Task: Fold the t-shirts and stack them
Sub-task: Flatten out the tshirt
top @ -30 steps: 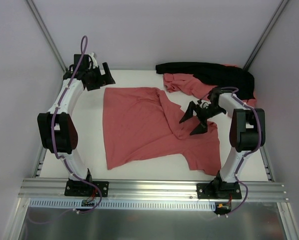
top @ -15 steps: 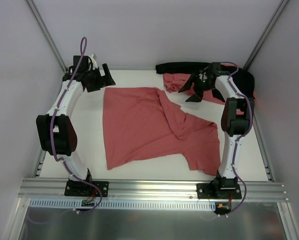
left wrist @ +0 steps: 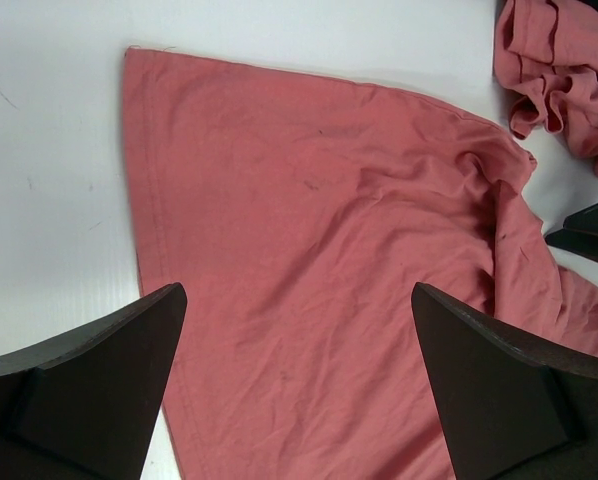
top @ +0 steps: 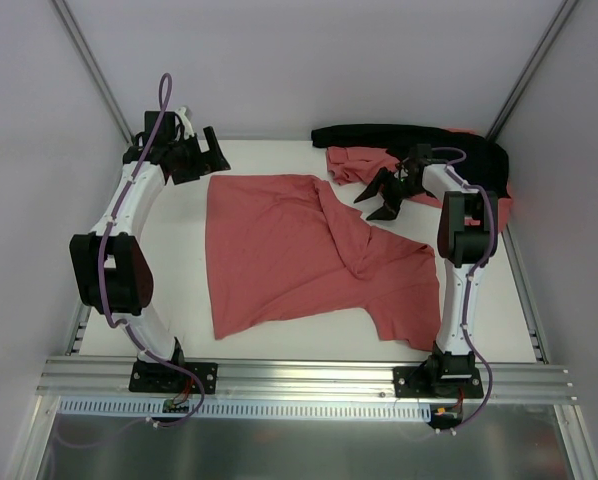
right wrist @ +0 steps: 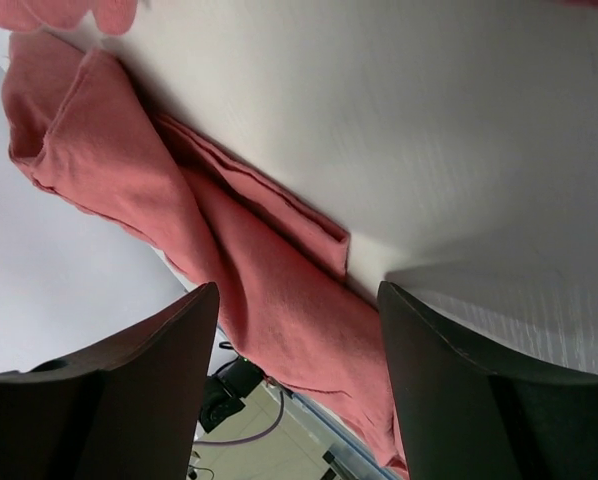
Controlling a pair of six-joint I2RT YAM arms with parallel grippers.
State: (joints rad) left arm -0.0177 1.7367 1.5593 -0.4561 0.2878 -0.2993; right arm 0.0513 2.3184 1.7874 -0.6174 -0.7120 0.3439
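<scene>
One salmon-red t-shirt (top: 299,250) lies spread and creased in the middle of the white table, its hem (left wrist: 144,200) showing in the left wrist view. More red t-shirts lie crumpled in a pile (top: 364,165) at the back right. My left gripper (top: 207,165) hovers at the back left, just off the spread shirt's corner, open and empty (left wrist: 294,295). My right gripper (top: 374,203) hangs between the pile and the spread shirt, jaws apart with nothing between them (right wrist: 299,290). Past its fingers the spread shirt (right wrist: 269,290) is seen across the table.
A black cloth (top: 419,140) drapes along the back right over the pile. Grey walls enclose the table on three sides. An aluminium rail (top: 299,375) with both arm bases runs along the near edge. The right gripper's fingers (left wrist: 589,235) show at the left wrist view's right edge.
My right arm swung from above the spread shirt's right side back toward the pile, then dipped slightly forward, its jaws narrowing somewhat. The left arm and the spread shirt stayed put.
</scene>
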